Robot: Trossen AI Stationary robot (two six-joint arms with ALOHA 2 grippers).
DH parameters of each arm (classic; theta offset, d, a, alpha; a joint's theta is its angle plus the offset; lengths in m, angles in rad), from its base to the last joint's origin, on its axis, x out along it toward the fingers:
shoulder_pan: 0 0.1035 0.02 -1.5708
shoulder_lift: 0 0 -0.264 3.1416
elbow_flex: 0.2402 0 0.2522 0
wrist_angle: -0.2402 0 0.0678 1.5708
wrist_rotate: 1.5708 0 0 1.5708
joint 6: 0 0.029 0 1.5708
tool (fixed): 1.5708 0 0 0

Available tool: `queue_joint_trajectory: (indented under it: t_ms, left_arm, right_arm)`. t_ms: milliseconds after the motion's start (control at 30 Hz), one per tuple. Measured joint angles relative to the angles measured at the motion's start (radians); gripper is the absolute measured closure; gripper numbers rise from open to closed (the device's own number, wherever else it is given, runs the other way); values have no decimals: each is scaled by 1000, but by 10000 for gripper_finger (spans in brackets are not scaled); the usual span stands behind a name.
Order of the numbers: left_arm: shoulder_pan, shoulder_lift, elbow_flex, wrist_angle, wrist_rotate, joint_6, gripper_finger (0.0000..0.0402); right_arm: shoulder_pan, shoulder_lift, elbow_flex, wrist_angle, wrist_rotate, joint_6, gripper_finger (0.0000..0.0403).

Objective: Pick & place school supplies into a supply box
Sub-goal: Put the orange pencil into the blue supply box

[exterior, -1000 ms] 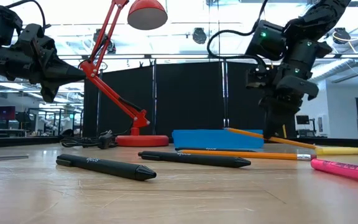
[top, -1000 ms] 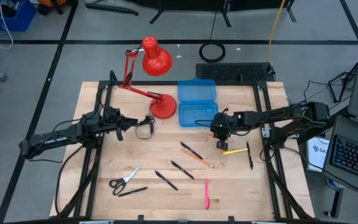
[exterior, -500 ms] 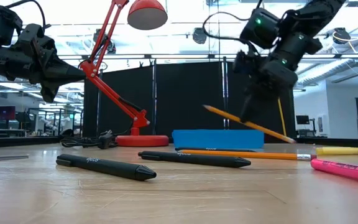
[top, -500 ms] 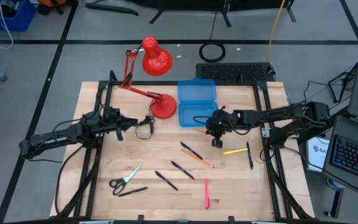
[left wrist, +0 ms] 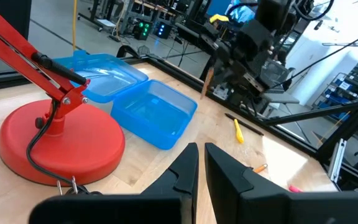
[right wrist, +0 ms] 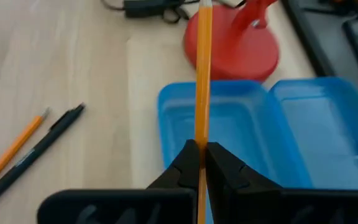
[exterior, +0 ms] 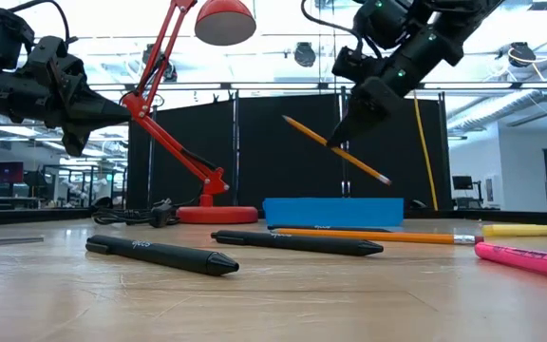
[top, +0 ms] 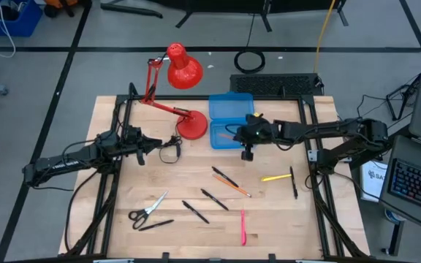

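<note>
My right gripper (top: 246, 148) is shut on an orange pencil (exterior: 335, 149) and hangs over the open tray of the blue supply box (top: 232, 136). On the wood lie a second orange pencil (top: 236, 187), a yellow marker (top: 276, 177), a pink pen (top: 243, 227), several black pens (top: 213, 198) and the scissors (top: 147, 209). My left gripper (left wrist: 201, 165) waits at the table's left, pointing level toward the lamp base, fingers almost together with nothing between them. My right gripper pinches the pencil's shaft (right wrist: 201, 134) between its two fingers, about midway along it. The fingers (exterior: 354, 116) slant down from the table's right and cross the pencil. The pencil is lifted clear and tilted, its tip (exterior: 286, 119) high toward the left and its eraser end (exterior: 386, 180) lower.
A red desk lamp stands with its base (top: 191, 126) just left of the box and its head (top: 183, 69) beyond the far edge. The box lid (top: 231, 106) lies open on the far side. A black cord (top: 170, 148) lies by the lamp base.
My right gripper has risen and gone toward the table's left and far side, from near the yellow marker to over the blue box. It has turned as it went. The pencil has come up from just above the wood and now tilts more steeply.
</note>
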Motion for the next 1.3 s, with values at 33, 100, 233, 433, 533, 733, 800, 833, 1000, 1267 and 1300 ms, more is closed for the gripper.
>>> queue_joint_trajectory:
  t_ms: [33,100,233,433,533,733,800,833,1000,1267,1300]
  left_arm:
    - [0,0,0,0,0,0,371]
    - [0,0,0,0,0,-1,371]
    - [0,0,0,0,0,-1,371]
    - [0,0,0,0,0,1,371]
    - [0,2,0,0,0,-1,371]
    - [0,11,0,0,0,-2,371]
    - [0,11,0,0,-1,-2,371]
    - [0,11,0,0,-4,-2,371]
    - [0,11,0,-1,-6,4,371]
    - [0,12,0,1,-6,5,371]
    - [0,12,0,1,-6,6,371]
  right_arm:
    - [-9,0,0,16,1,-7,403]
    - [-26,0,0,40,1,-25,403]
    - [-59,0,0,59,0,-41,403]
    - [-89,57,0,93,-2,-62,403]
    - [-93,105,0,117,0,-71,403]
    - [-111,158,0,111,7,-85,403]
    - [-117,164,0,107,31,-87,403]
    - [-121,163,0,100,32,-91,403]
    - [-142,179,0,96,23,-81,403]
    - [-142,284,-1,103,26,-115,403]
    - [-143,291,-1,108,26,-115,403]
